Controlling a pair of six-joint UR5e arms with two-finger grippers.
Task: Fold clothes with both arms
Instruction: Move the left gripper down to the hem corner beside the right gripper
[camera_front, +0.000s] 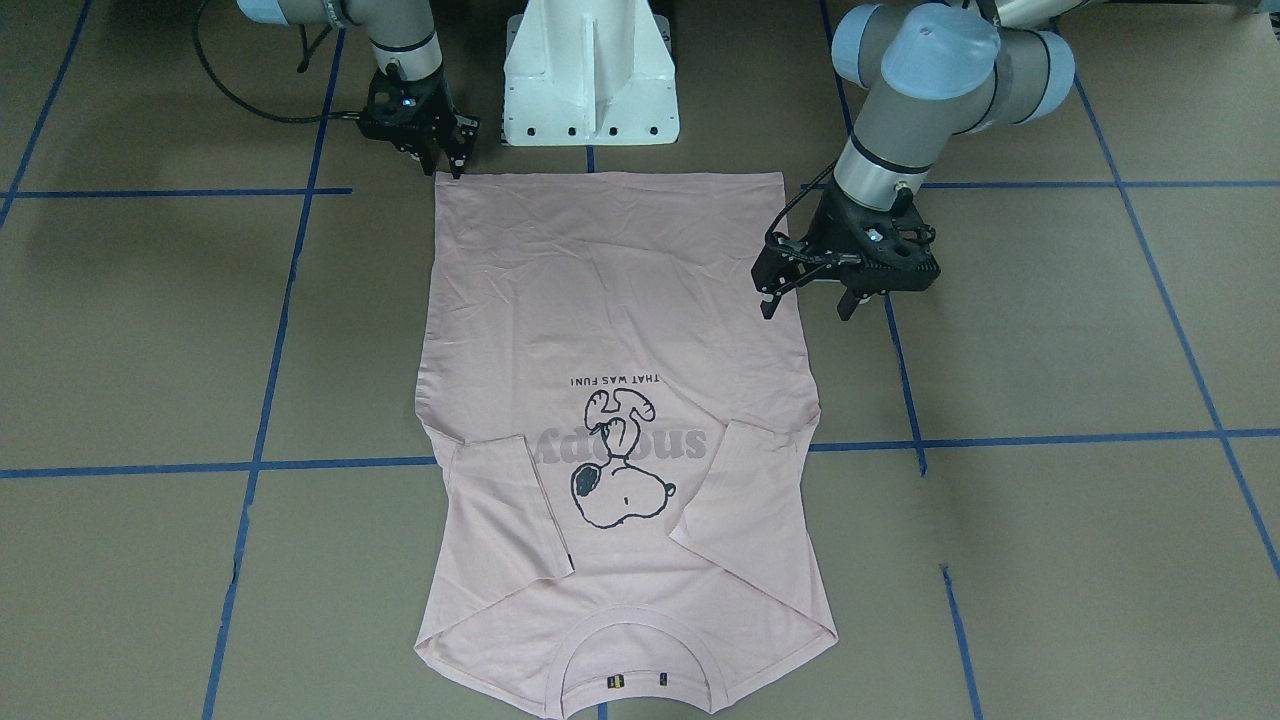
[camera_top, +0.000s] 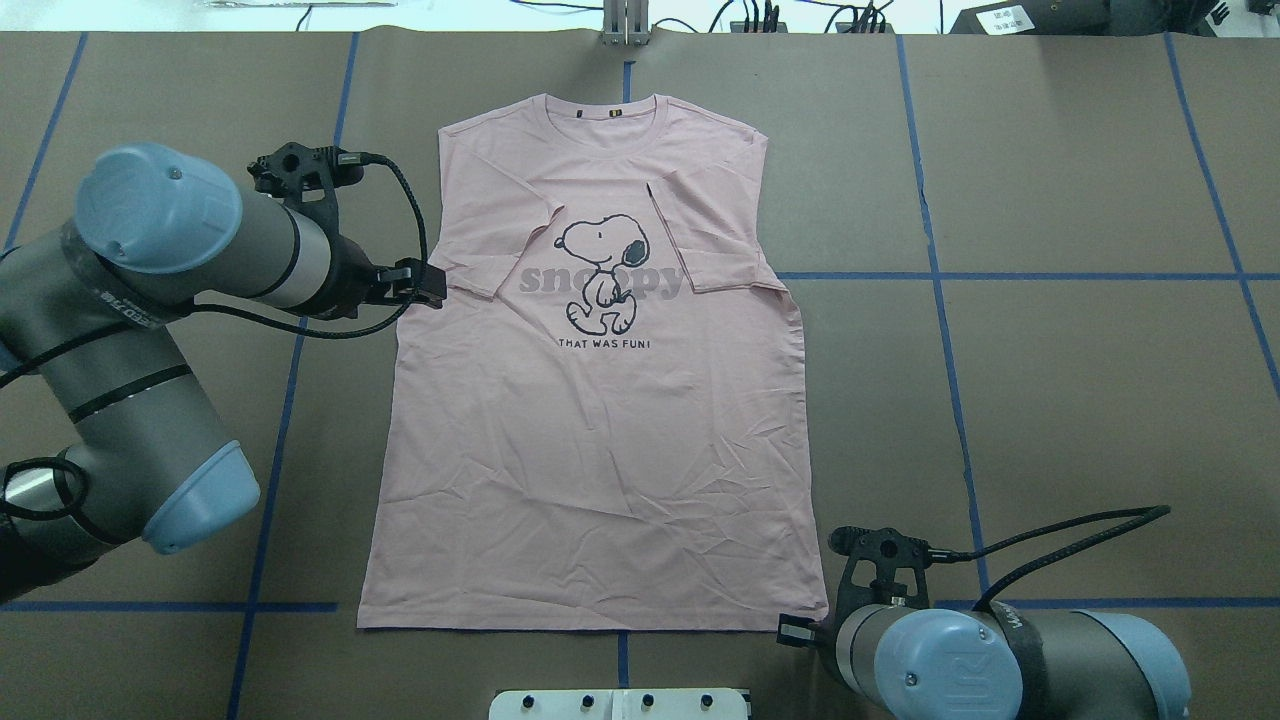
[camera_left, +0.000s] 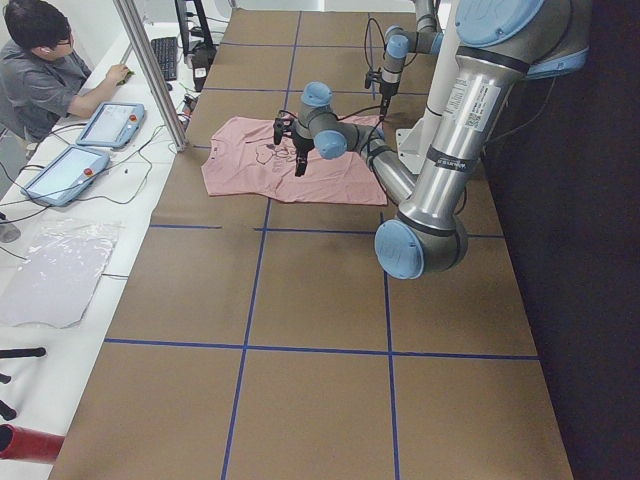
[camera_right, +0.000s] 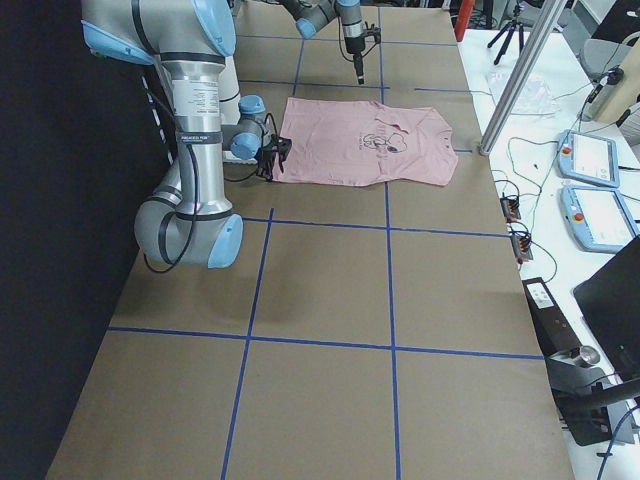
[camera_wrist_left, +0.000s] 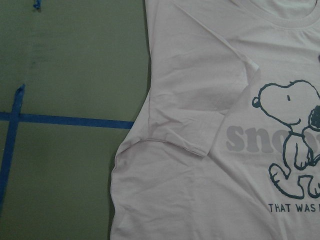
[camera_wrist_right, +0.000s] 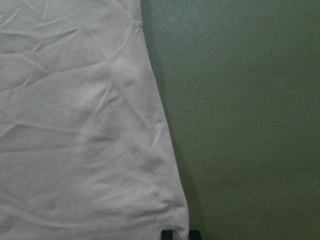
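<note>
In the overhead view the right arm's own wrist hides most of the right gripper (camera_front: 447, 168). Its wrist camera catches only two dark fingertips (camera_wrist_right: 167, 234), cut off by the bottom of the frame. They stand close together with a narrow gap and cloth visible in it, astride the hem corner of the pale pink short-sleeved T-shirt with the black-outlined Snoopy print (camera_top: 600, 450). Whether they touch the cloth cannot be told.

The left gripper (camera_front: 807, 310) has its fingers spread wide and empty. One finger is over the shirt's side edge and the other over the brown paper-covered table with blue tape lines (camera_top: 1050, 400).

The shirt lies flat and print up in the middle of the table. Its hem is toward the robot's edge, its collar toward the far edge, and both sleeves are folded inward. The collar labels are too small to read.
</note>
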